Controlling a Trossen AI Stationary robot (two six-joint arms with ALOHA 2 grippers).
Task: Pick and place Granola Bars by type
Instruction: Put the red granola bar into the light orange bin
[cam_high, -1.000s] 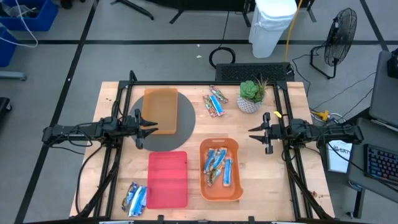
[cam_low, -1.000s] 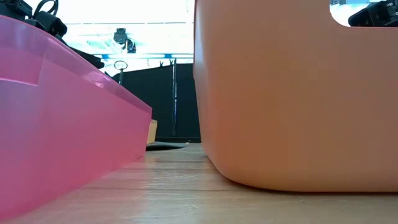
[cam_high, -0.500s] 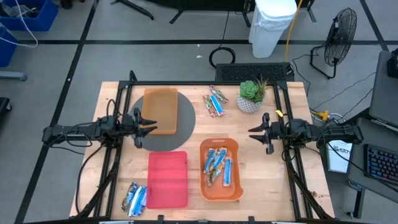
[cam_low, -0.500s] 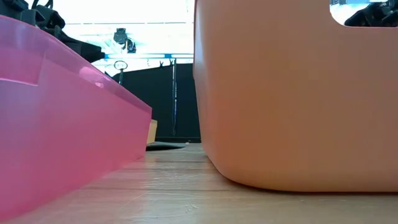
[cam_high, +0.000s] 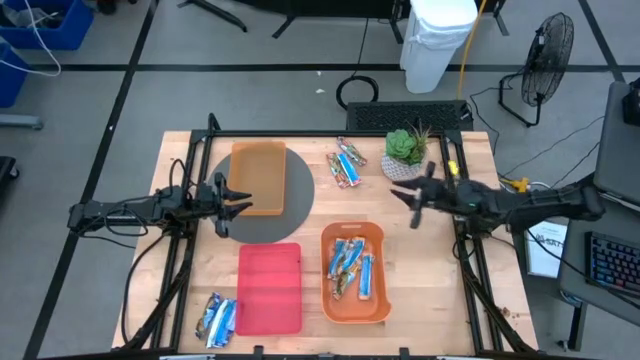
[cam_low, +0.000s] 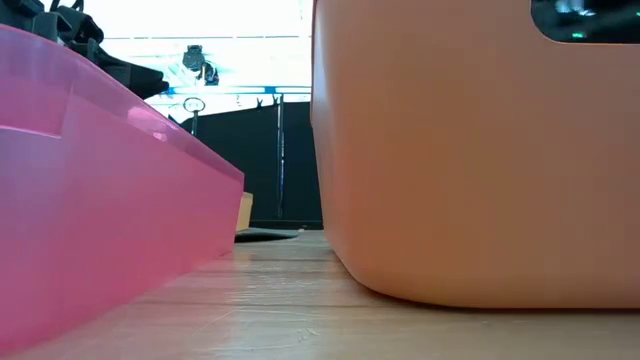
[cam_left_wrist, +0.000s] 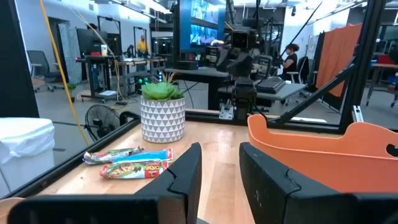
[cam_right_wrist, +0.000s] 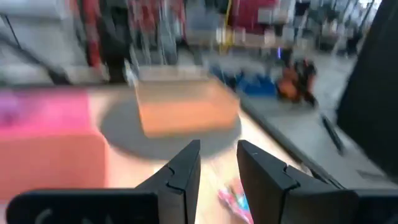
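Granola Bars lie in three heaps: one on the bare table at the far middle (cam_high: 346, 165) (cam_left_wrist: 130, 163), one inside the near orange tray (cam_high: 352, 270), one at the near left corner (cam_high: 218, 318). My left gripper (cam_high: 236, 197) (cam_left_wrist: 221, 168) hovers open, pointing level, over the edge of the grey round mat (cam_high: 295, 205), beside the far orange tray (cam_high: 258, 178). My right gripper (cam_high: 403, 205) (cam_right_wrist: 217, 165) is open too, raised above the table right of centre, near the potted plant (cam_high: 405, 152). Neither has anything between its fingers.
A red tray (cam_high: 270, 288) lies flat near the front, left of the near orange tray's rim (cam_high: 384, 262). The potted plant stands at the far right. A black frame runs around the tabletop. In the low view the pink tray wall (cam_low: 100, 200) and orange tray wall (cam_low: 470, 150) block most of the scene.
My right gripper has risen and swung toward the table's middle and a little toward the far edge, turning slightly as it went; its fingers keep the same gap. My left gripper has stayed in place.
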